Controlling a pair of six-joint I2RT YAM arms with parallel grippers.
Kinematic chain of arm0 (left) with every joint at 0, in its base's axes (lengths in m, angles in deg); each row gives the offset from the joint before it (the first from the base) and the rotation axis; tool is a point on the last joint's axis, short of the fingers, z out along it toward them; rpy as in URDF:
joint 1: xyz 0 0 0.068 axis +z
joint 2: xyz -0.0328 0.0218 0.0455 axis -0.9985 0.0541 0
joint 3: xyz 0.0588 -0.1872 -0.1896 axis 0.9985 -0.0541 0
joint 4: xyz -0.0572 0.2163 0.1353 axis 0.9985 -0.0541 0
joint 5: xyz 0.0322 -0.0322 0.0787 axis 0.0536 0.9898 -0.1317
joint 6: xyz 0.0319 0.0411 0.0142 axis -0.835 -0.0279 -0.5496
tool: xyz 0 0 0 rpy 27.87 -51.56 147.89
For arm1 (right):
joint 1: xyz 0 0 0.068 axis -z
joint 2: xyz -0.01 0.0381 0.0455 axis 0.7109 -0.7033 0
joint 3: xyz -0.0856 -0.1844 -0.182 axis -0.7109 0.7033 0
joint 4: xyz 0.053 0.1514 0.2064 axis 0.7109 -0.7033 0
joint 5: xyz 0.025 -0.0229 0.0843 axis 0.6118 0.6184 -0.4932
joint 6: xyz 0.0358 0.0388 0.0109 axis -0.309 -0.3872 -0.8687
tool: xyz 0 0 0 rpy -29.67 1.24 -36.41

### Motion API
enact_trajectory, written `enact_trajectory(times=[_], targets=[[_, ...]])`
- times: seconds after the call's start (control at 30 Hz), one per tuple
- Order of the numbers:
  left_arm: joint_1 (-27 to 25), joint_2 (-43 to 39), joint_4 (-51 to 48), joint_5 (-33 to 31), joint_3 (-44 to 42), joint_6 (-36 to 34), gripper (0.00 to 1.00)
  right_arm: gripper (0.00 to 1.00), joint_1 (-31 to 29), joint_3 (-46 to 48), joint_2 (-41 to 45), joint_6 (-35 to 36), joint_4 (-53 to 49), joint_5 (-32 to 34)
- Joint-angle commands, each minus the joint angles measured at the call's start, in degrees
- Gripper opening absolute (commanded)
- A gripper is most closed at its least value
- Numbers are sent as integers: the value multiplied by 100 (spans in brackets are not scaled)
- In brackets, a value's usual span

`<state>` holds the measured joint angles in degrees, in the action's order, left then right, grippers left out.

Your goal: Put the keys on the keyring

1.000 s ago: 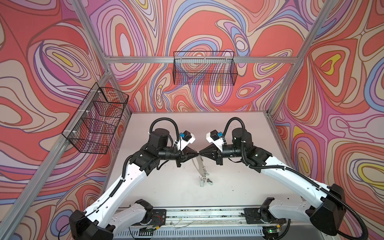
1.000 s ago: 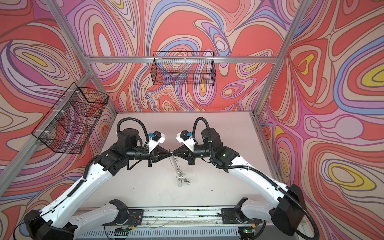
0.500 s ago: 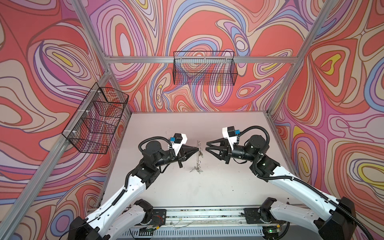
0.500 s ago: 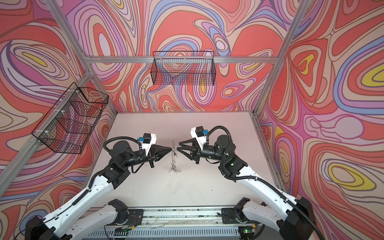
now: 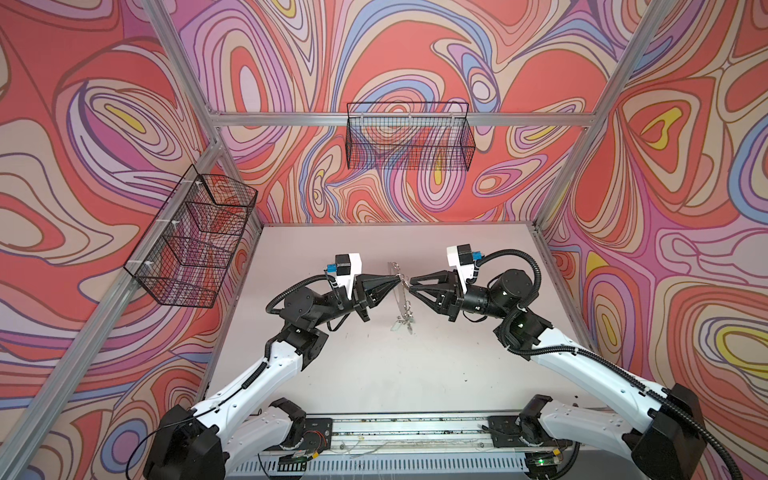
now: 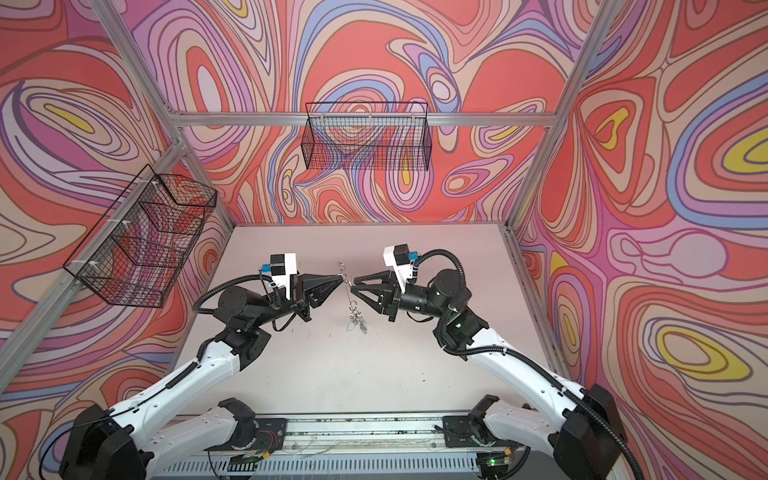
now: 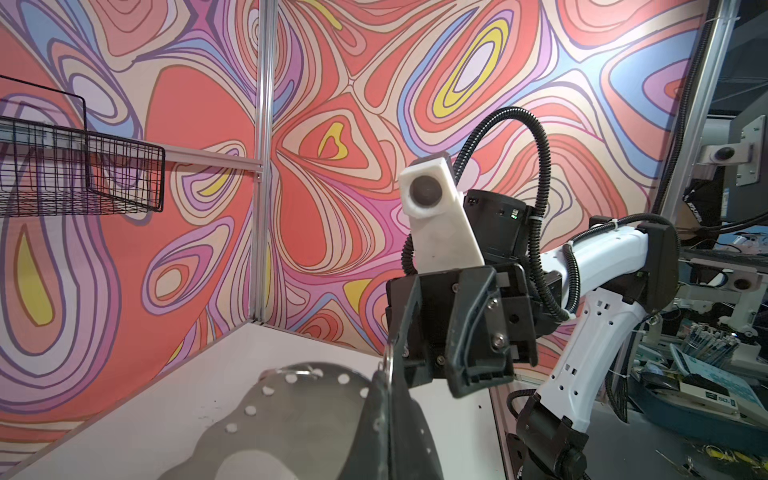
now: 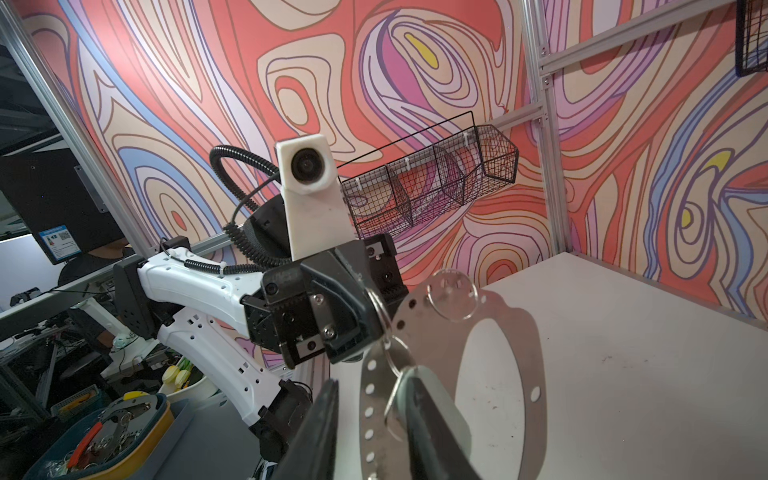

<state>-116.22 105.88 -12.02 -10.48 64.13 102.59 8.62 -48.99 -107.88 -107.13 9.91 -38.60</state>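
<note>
Hanging on the side wall, well to the left of the keyring, is a black wire basket split by dividers. Closer in, the left gripper reaches toward the keyring from its left side and is clenched on its rim. The right wrist view shows those black jaws pinching the band's perforated edge.

The keyring stands upright over the middle of the tabletop. In both top views it is turned edge-on, so it reads as a thin shiny strip. The keys dangle in a small silvery cluster from the keyring's lower end, well above the tabletop. On the back wall, behind and above the keyring, hangs a second wire basket.

Just right of the keyring, the right gripper points at it, almost tip to tip with the left gripper. Its jaws are partly released, standing apart on either side of the holed rim and a small wire loop. I cannot tell whether they press on either.
</note>
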Motion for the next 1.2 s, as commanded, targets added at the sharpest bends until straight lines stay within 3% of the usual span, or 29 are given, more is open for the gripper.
enact_trajectory(times=[0.0, 0.5, 0.73, 1.17], targets=[[-21, -126, 486, 203, 34, 152, 0, 27, 54, -120, -109, -285, 360, -74], [-25, -8, 470, 459, 133, 284, 0, 20, 181, -289, -406, -572, 625, -459], [-21, -31, 426, 439, 131, 249, 0, 0, 196, -298, -485, -654, 711, -606], [-30, 13, 557, 434, 143, 345, 0, 0, 205, -254, -564, -522, 518, -847]])
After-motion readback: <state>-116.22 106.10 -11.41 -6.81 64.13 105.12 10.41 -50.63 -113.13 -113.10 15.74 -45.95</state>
